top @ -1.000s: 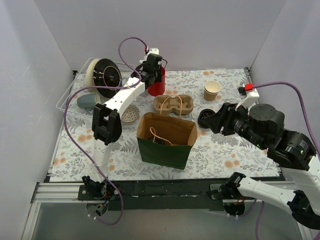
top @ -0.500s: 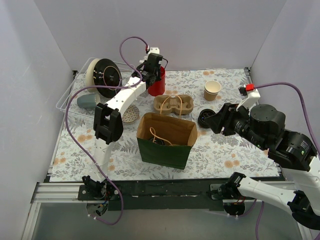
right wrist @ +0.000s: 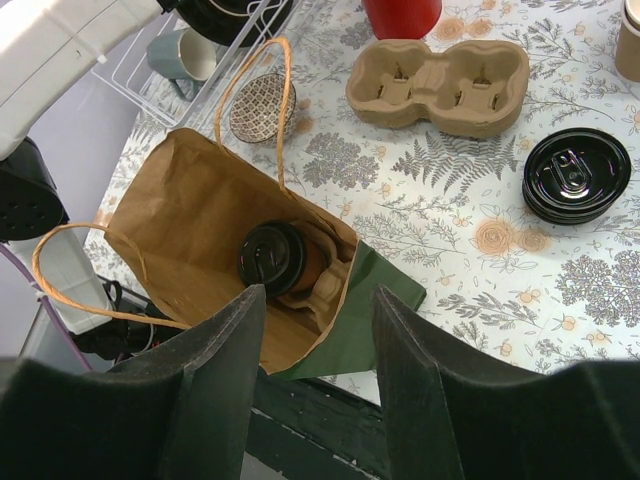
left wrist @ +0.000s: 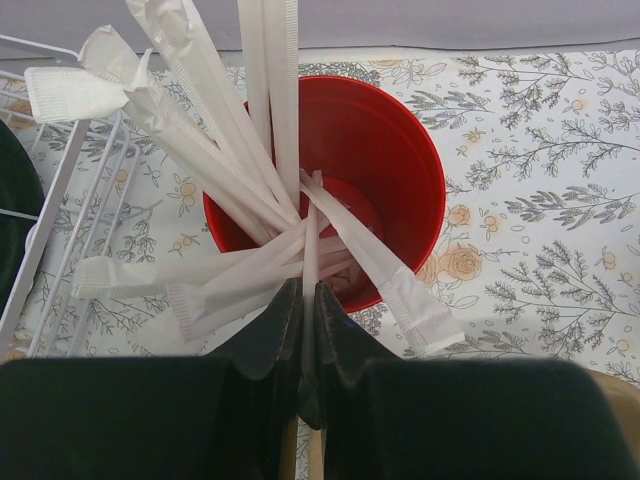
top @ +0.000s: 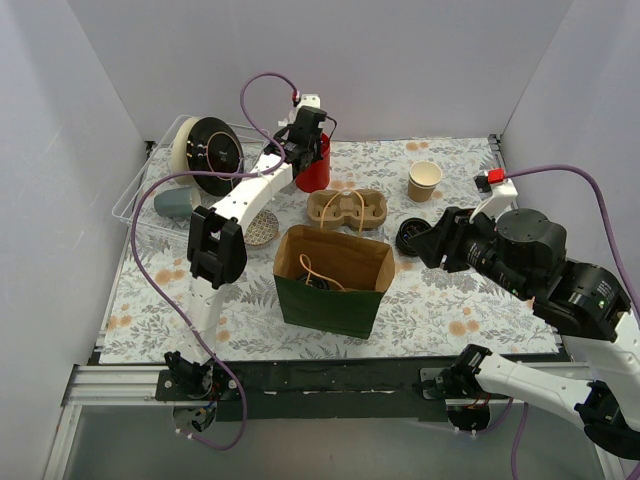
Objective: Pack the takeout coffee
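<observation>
The takeout coffee (right wrist: pixel 272 257), a brown cup with a black lid, stands in a pulp carrier inside the open paper bag (right wrist: pixel 190 220). From above it shows only as a dark shape (top: pixel 318 283) in the bag (top: pixel 330 305). My right gripper (right wrist: pixel 320 291) hangs open above the bag's near right corner, holding nothing; in the top view it (top: pixel 425 243) is just right of the bag. My left gripper (left wrist: pixel 308 290) is shut on one paper-wrapped straw (left wrist: pixel 311 245) that rises from the red cup (left wrist: pixel 380 170) full of wrapped straws. That cup (top: pixel 313 170) stands at the back, under the left gripper (top: pixel 305 135).
A two-hole pulp cup carrier (top: pixel 347 209) lies behind the bag. A stack of black lids (top: pixel 411 237) and a tan lidless cup (top: pixel 424 180) are to the right. At the left, a wire rack (top: pixel 150 190) holds a grey-blue mug (top: pixel 172 204); a patterned small bowl (top: pixel 260 228) lies beside it.
The left gripper's fingers have closed on a wrapped straw at the red cup. The right arm has barely moved.
</observation>
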Robot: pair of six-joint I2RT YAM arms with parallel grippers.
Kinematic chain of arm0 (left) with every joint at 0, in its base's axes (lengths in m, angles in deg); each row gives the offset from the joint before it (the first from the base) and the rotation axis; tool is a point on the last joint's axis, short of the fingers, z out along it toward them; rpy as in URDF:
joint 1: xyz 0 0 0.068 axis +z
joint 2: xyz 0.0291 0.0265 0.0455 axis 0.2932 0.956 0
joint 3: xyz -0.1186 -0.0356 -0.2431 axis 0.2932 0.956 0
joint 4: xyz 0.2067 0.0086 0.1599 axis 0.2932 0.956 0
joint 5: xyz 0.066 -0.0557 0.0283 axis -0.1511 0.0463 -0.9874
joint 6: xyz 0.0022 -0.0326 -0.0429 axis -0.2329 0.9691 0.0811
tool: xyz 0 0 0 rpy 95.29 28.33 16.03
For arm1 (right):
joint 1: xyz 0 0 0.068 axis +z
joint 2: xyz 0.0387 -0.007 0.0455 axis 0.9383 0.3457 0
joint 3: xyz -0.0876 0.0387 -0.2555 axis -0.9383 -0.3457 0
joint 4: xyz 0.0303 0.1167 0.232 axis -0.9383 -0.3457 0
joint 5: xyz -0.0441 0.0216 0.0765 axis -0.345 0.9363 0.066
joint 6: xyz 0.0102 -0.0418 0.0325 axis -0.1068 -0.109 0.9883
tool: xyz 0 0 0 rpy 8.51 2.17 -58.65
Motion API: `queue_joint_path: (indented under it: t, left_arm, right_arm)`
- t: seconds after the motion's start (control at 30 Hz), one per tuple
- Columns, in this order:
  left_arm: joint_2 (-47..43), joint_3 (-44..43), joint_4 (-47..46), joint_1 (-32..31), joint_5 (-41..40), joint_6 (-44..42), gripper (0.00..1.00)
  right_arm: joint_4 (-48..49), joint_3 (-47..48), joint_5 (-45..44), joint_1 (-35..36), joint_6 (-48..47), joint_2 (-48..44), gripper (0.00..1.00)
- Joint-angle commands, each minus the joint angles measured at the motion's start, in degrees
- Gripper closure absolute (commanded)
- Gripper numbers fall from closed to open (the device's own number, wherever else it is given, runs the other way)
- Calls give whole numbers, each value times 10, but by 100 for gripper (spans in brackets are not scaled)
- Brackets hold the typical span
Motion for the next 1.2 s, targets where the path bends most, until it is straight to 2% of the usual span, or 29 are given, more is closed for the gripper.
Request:
queue_joint_path:
  t: [0.0, 0.8, 1.17]
  left_arm:
    - [-51, -12, -2, 0, -17, -7, 100]
    - [-123, -2, 4, -5, -33, -10, 100]
    - [-133, -5, 20, -7, -16, -12, 100]
  right_arm:
    - [29, -7, 1, -2, 0, -2, 46]
    - [24, 11, 8, -3, -8, -3, 46]
    - [19, -4, 4, -3, 16, -30, 46]
